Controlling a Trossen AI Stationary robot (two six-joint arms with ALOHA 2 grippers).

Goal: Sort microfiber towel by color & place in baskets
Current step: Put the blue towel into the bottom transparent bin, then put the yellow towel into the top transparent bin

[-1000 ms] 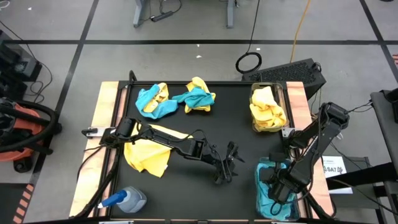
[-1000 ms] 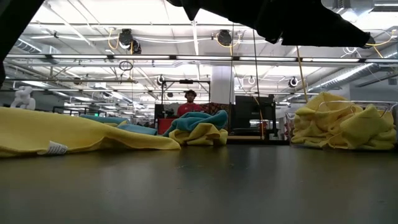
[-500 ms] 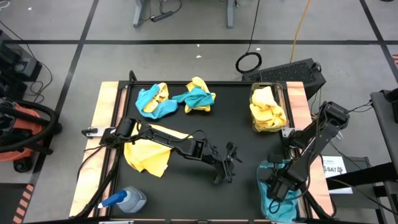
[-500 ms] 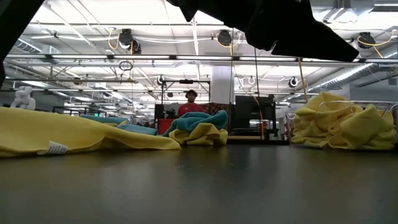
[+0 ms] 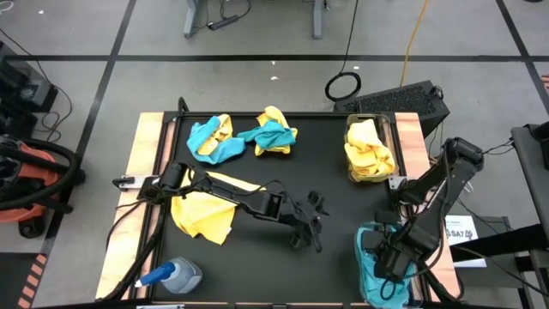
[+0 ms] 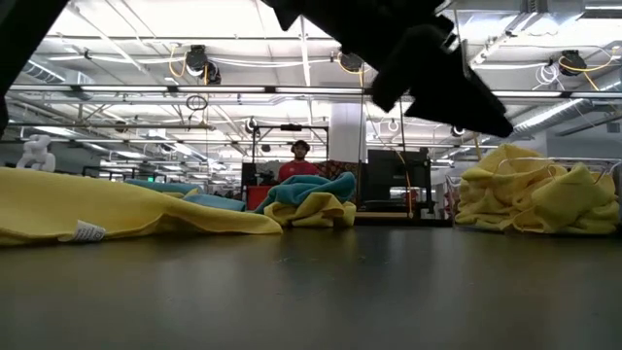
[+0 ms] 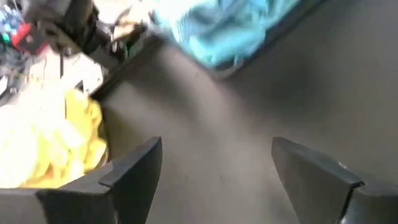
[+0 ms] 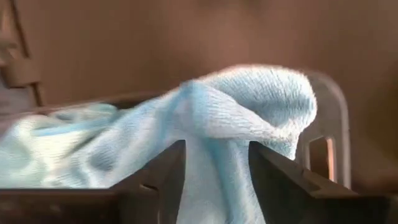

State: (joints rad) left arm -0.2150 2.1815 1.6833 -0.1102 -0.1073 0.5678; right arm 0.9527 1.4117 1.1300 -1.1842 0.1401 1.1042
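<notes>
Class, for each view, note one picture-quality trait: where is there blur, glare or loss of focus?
Left wrist view: motion-blurred, teal towel smeared. Right wrist view: close teal towel shows its weave, backdrop soft. Low view: bright ceiling lights glare, dark arm silhouetted. High view: evenly lit, crisp, yellow towel clear.
</notes>
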